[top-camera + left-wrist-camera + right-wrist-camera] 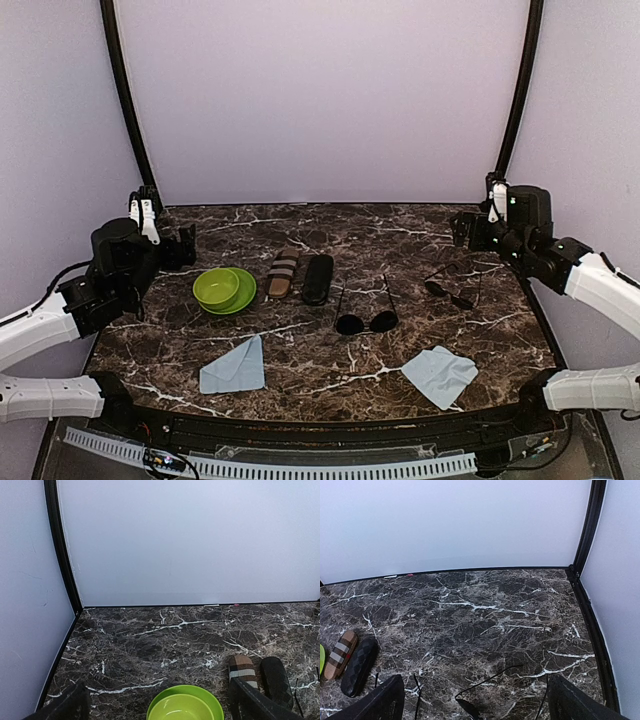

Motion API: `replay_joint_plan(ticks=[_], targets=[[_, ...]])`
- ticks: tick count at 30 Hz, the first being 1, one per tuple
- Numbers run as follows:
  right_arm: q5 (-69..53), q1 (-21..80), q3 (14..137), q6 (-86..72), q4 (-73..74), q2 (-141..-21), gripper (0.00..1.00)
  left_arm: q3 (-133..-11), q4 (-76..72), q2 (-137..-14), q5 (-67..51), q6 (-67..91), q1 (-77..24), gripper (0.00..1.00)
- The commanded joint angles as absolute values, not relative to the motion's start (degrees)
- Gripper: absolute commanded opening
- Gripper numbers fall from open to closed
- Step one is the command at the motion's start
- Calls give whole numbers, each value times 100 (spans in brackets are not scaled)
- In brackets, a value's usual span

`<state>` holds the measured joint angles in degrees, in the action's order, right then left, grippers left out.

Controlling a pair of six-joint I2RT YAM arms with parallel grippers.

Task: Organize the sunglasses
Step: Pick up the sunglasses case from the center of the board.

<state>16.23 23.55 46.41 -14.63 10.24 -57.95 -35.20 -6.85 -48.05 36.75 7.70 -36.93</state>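
Note:
A round-lensed pair of sunglasses (pixel 366 322) lies unfolded at the table's middle. A second pair of sunglasses (pixel 450 290) lies further right; its lens and a thin temple arm (pixel 490 677) show at the bottom of the right wrist view. My left gripper (pixel 185 244) hovers open at the table's left edge, behind the green bowl, with nothing between its fingers (pixel 250 700). Near the back right corner my right gripper (pixel 462 228) also hangs open and empty, behind the second pair. In the wrist views the left gripper (pixel 157 686) and the right gripper (pixel 475 680) show wide gaps.
A green bowl (pixel 225 290) on a green plate sits left of centre. Beside it lie a brown striped case (pixel 282 272) and a black case (pixel 317 278). Two light blue cloths (pixel 234 367) (pixel 440 375) lie near the front edge. Pale walls enclose the dark marble table (pixel 300 225).

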Motion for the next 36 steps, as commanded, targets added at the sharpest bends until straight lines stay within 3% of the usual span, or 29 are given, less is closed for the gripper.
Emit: replay_joint_plan(ticks=[1, 18, 29, 36], targets=[[1584, 2323, 4617, -1367, 759, -5709, 100, -3405, -872, -4670, 3801, 717, -3721, 98], [1638, 2327, 4871, -1439, 1278, -5857, 100, -3376, -611, -4733, 3505, 982, -3722, 98], [1278, 2572, 4877, -1345, 1840, -6271, 100, -3071, -596, -5089, 2655, 1208, -3806, 98], [820, 3080, 4751, -1460, 1511, -6755, 100, -2776, -580, -5445, 2155, 1528, -4000, 89]])
